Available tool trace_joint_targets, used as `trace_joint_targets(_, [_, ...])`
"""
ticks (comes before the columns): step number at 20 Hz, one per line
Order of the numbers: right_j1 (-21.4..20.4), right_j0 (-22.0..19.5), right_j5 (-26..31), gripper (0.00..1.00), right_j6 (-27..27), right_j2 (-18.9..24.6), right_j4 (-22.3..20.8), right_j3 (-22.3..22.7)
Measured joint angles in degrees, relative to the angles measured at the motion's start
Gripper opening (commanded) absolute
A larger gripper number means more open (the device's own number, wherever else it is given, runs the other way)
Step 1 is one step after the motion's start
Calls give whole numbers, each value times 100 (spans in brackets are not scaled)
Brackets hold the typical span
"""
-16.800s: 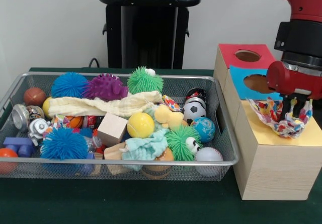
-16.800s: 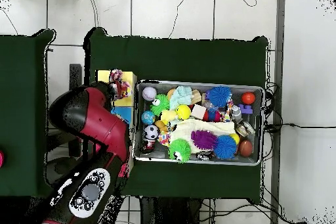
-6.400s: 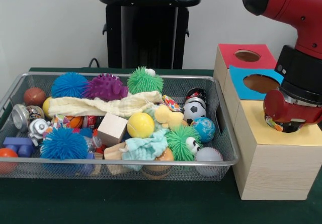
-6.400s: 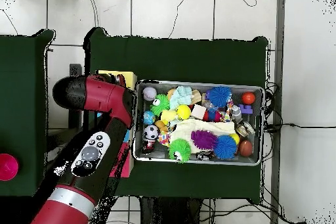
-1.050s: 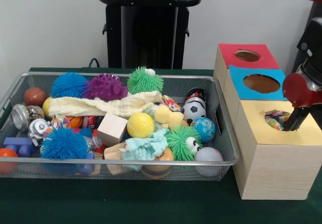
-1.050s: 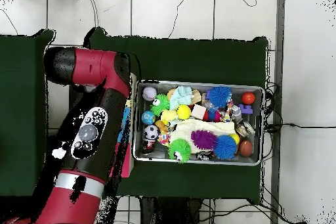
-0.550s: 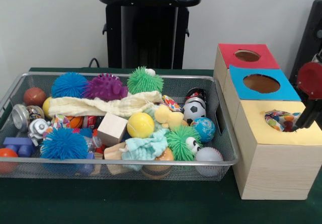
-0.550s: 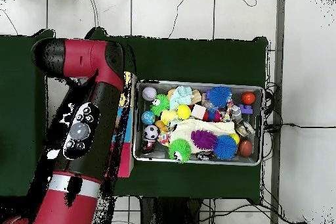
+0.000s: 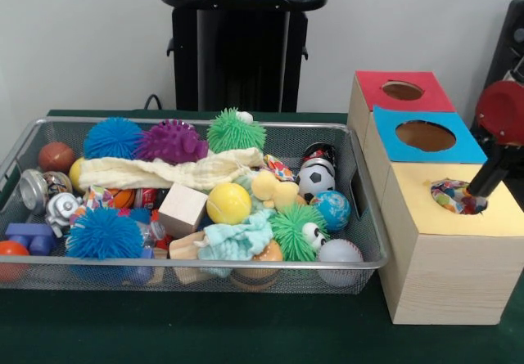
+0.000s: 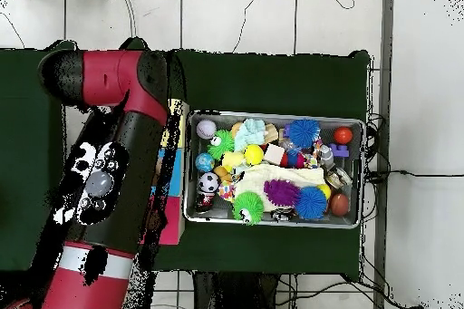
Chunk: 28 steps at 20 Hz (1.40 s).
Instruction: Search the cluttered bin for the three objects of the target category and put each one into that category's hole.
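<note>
The wire-mesh bin (image 9: 205,263) is full of toys and also shows in the overhead view (image 10: 272,224). One dotted white fabric piece (image 9: 450,194) sits stuffed in the round hole (image 9: 460,199) of the yellow-topped box (image 9: 446,249). My gripper (image 9: 479,188) reaches down from the right, its black tip at the hole's right rim and touching that fabric. A second dotted piece (image 9: 277,167) lies in the bin left of the soccer ball. A third (image 9: 92,195) lies at the left by the silver bell. In the overhead view my arm (image 10: 118,151) hides the gripper.
The blue-topped box (image 9: 422,137) and the red-topped box (image 9: 401,92) stand behind the yellow one. The bin holds spiky balls, a cream cloth (image 9: 164,170), a mint cloth (image 9: 237,239), a wooden cube (image 9: 182,208) and several balls. The robot pedestal (image 9: 241,45) stands behind it.
The dotted fabric hung from my gripper above the yellow box; now it sits in the hole. My arm has swung to the right of the boxes, with the gripper tip low at the hole.
</note>
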Motion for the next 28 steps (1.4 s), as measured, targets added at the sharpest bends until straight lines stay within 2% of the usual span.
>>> trace_joint_targets(7, [-100, 8, 106, 0, 0, -23, -78, 56])
trace_joint_targets(11, [-204, 47, 106, 0, 0, -23, -79, 238])
trace_joint_targets(23, [-338, 239, 71, 0, 1, 19, -79, 986])
trace_joint_targets(28, [-390, 289, -273, 0, 1, 132, -76, 1366])
